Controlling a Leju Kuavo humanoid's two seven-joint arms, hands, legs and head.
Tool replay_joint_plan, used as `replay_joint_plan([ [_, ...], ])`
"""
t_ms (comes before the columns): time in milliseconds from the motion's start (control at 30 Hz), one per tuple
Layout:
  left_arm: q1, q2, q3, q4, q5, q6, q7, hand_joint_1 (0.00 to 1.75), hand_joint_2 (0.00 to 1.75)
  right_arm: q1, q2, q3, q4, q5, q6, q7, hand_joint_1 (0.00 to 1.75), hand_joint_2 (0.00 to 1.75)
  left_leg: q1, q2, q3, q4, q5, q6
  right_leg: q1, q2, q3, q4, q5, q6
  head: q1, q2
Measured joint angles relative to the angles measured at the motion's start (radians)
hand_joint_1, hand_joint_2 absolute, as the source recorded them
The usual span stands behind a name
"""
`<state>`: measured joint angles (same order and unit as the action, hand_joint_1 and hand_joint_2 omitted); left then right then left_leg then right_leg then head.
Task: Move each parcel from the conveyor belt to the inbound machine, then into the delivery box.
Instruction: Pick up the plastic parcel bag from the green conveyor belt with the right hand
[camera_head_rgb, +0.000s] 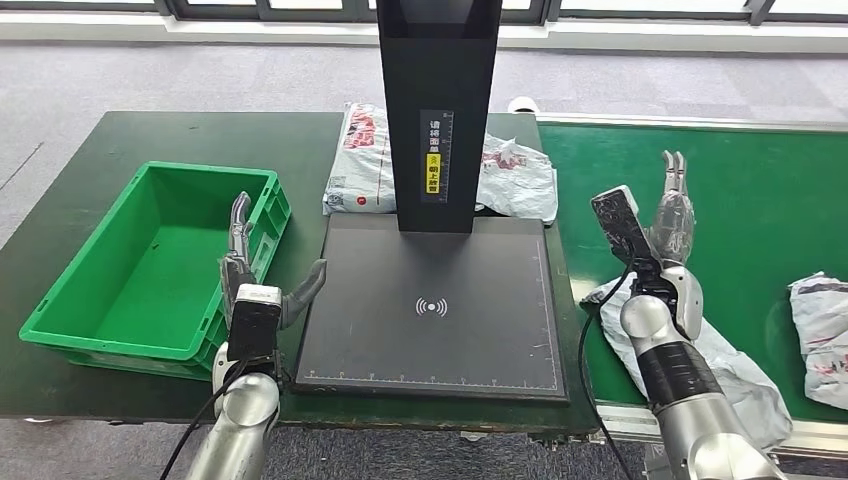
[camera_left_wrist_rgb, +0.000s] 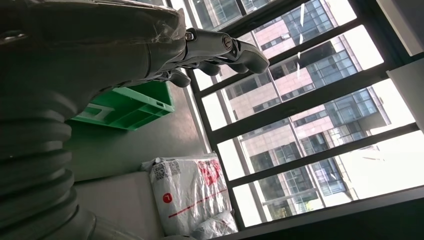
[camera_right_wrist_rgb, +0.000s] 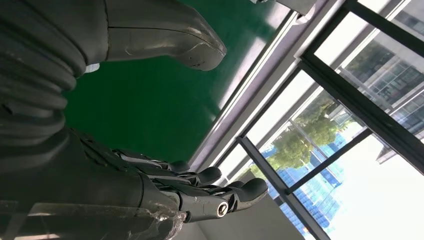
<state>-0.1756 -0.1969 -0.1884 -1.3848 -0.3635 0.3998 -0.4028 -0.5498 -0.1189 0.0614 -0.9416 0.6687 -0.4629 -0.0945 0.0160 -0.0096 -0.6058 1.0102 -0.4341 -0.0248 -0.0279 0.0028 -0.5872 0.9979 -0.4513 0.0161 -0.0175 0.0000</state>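
Note:
A white parcel (camera_head_rgb: 730, 375) lies on the green conveyor belt (camera_head_rgb: 740, 190) under my right forearm. My right hand (camera_head_rgb: 672, 215) hovers above the belt, fingers straight and apart, holding nothing. Another parcel (camera_head_rgb: 825, 335) lies at the belt's right edge. The black inbound machine platform (camera_head_rgb: 430, 310) sits in the middle with its black column (camera_head_rgb: 438, 110). Two white parcels (camera_head_rgb: 365, 160) lie behind it, the left one also in the left wrist view (camera_left_wrist_rgb: 187, 192). My left hand (camera_head_rgb: 255, 275) is open between the platform and the green delivery box (camera_head_rgb: 150, 260), which holds nothing.
The dark green table (camera_head_rgb: 70, 210) carries the box and the machine. The belt's metal rail (camera_head_rgb: 620, 415) runs along its front. Grey carpet and window frames lie beyond the table. Windows with buildings (camera_left_wrist_rgb: 310, 100) show past the left hand.

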Motion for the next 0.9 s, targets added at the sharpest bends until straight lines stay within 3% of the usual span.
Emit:
replay_joint_plan([
  [133,0.000,0.000,0.000,0.000,0.000,0.000,0.000,0.00,1.75,-0.027,-0.018,0.000,0.058,0.094,0.018,0.099,0.00,1.75,0.000,0.000,0.000,0.000,0.000,0.000,0.000,0.000,0.000,0.000,0.000,0.000,0.000,0.000],
  [267,-0.001,0.002,0.000,0.000,-0.001,0.000,0.002,0.00,1.75,-0.069,-0.073,0.000,0.195,0.185,0.074,0.180,0.00,1.75,0.000,-0.002,0.000,0.001,0.000,0.000,0.000,-0.002,0.001,0.000,0.000,0.000,0.000,0.000],
  [500,-0.001,0.010,0.001,0.001,-0.005,-0.006,0.003,0.00,1.75,-0.067,-0.129,0.000,0.356,0.237,0.161,0.223,0.00,1.75,0.000,-0.002,0.000,0.001,0.000,0.001,0.000,-0.001,0.000,0.000,0.000,0.000,0.000,0.000],
  [900,-0.015,0.018,0.000,0.020,-0.017,-0.025,0.009,0.00,1.75,0.048,-0.116,0.000,0.439,0.309,0.246,0.206,0.00,1.75,0.000,-0.002,-0.001,0.000,-0.001,0.000,0.000,-0.001,0.000,0.000,-0.001,0.000,0.000,0.000],
])
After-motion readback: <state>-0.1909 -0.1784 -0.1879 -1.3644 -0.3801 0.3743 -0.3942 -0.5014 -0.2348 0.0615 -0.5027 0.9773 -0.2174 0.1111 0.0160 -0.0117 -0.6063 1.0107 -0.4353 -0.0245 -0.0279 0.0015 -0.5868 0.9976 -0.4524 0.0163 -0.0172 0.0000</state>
